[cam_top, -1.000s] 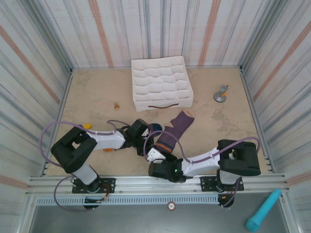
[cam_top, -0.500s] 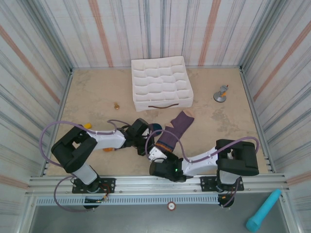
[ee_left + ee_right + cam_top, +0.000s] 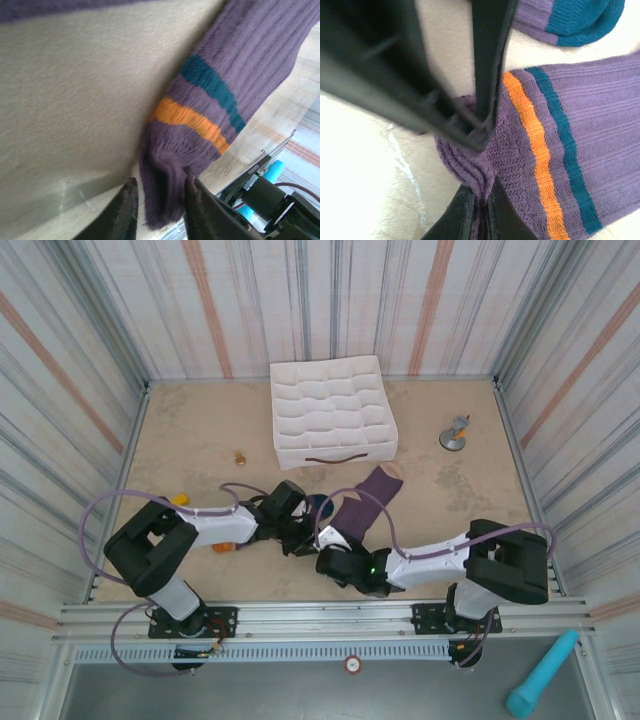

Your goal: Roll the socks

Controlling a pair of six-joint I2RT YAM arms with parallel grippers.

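Shuts right gripper (image 3: 480, 189) onto the purple sock (image 3: 560, 150) cuff after closing in; parts left gripper (image 3: 160, 182) from its earlier pinch.

A white gridded fabric box (image 3: 330, 410) sits at upper centre of the top view, near the back wall. Right of it, well apart, stands a small grey metal fitting (image 3: 456, 433); lower left of it, a tiny brass piece (image 3: 240, 457). Below the box, mid-frame, lie the purple knit socks (image 3: 370, 490) — the left gripper (image 3: 303, 536) meets their lower end from the left, the right gripper (image 3: 328, 542) from below. A teal plastic cylinder (image 3: 541, 673) lies lower right, off the table.
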